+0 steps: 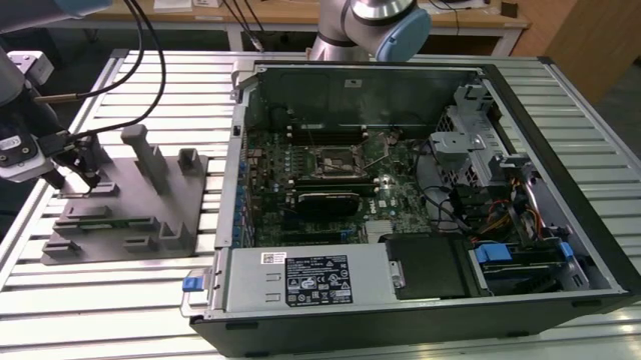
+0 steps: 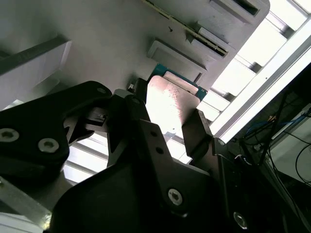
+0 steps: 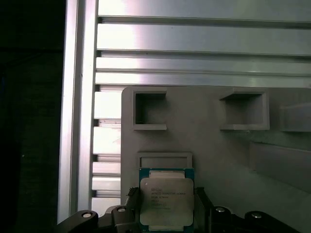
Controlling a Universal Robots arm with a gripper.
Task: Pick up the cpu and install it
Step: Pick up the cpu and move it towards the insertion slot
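Your claw (image 1: 73,178) looks clamped on the small, square, silver-topped cpu (image 3: 166,201), low over the grey plastic fixture (image 1: 140,199) on the slatted metal bench (image 1: 100,300). The pickup seems barely begun. Installation is left: the motherboard socket (image 1: 335,159) looks unfilled, well apart.

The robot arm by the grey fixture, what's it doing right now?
The arm's gripper is down at the grey fixture on the exterior view's left and looks closed on two sides of the cpu in both wrist views. The cpu is over the fixture, so it is not installed yet. The open computer case stands apart, to the exterior view's right.
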